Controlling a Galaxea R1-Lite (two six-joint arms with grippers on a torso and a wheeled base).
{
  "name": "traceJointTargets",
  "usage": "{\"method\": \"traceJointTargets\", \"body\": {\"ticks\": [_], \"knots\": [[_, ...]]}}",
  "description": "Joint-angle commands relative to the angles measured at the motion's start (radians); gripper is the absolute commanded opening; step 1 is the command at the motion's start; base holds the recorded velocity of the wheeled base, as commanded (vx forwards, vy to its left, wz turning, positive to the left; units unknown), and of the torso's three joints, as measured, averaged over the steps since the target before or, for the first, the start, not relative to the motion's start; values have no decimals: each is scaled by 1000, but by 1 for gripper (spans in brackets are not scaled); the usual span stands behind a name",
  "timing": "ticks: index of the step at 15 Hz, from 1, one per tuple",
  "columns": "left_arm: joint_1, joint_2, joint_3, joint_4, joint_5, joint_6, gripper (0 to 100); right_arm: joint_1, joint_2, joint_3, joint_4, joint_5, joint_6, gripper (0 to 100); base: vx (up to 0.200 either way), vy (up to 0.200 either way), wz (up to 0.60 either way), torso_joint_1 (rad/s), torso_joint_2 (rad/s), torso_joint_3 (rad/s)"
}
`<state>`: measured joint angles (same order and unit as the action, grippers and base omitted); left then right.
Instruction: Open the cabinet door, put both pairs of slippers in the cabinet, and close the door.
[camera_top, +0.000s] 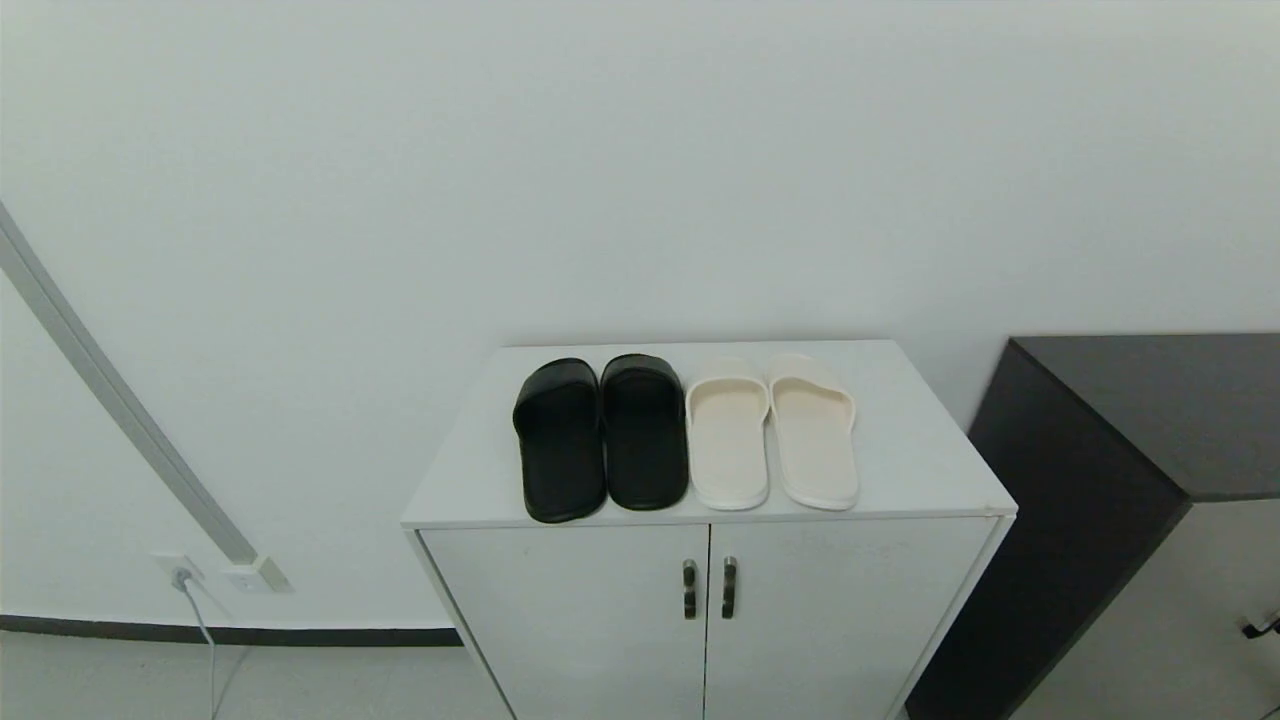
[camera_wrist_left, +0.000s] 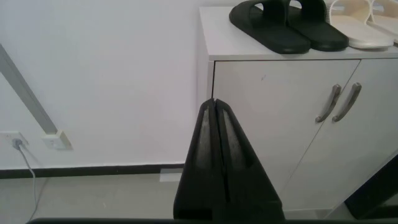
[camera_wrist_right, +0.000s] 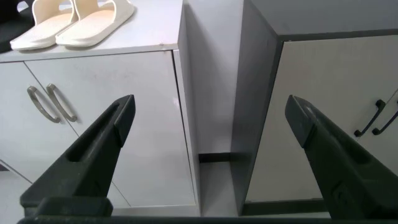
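A white cabinet stands against the wall with both doors shut and two metal handles at the middle. On its top lie a black pair of slippers and, to their right, a cream pair of slippers. In the left wrist view my left gripper is shut and empty, low, off the cabinet's left front corner, with the black slippers above. In the right wrist view my right gripper is open and empty, facing the cabinet's right edge; the cream slippers lie on top.
A dark cabinet stands close on the right, with a narrow gap between it and the white one. On the left wall run a slanted cable duct and a socket with a cord. Bare floor lies left of the white cabinet.
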<state>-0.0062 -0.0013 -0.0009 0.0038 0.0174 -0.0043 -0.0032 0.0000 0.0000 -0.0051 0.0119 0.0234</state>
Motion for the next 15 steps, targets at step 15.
{"method": "traceJointTargets", "body": {"ticks": [15], "knots": [[0,1,1,1,2,15,0,14,144,-341,76,-17,104,100,0,0,0,0,0,0]]}}
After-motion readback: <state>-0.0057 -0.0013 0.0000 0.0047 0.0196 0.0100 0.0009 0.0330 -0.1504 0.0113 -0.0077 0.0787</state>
